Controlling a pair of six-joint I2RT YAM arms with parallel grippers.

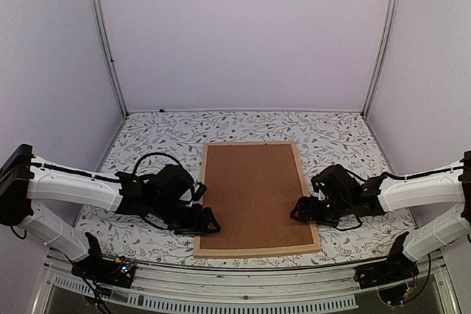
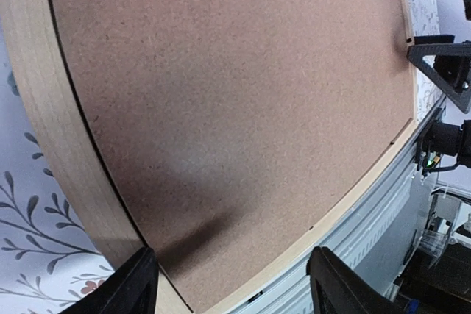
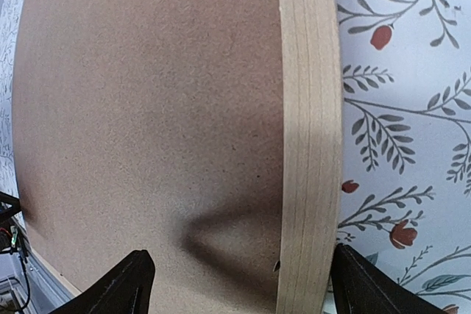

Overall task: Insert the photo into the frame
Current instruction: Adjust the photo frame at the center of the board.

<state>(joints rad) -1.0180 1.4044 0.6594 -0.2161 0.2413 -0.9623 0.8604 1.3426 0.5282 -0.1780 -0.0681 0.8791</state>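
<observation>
Left wrist view: the left pincer (image 2: 232, 288) is spread wide and grips nothing. Its two dark fingertips (image 2: 136, 284) straddle the near left corner of the frame (image 2: 44, 108), one by the outer side of the left bar, the other out past the near bar. Whether either tip touches the wood cannot be told. Inside the light wooden bars sits a plain brown backing board (image 2: 235, 108), its rough face up, with a soft shadow falling on it near the corner.

The right pincer (image 3: 239, 288) is also wide open and empty (its own camera shows this best). One tip is over the board and the other over the leaf-printed counter (image 3: 397, 108), with the frame's right bar running between them.

From above, the frame lies flat in the middle of the counter. Its long sides run from the near edge toward the far edge, and its near bar lies close to the near edge. It is turned slightly, so it is not square with that edge. The left pincer is at the left bar close to the near left corner. The right pincer is at the right bar, somewhat nearer than its middle. Both arms reach in low from the counter's near corners.
</observation>
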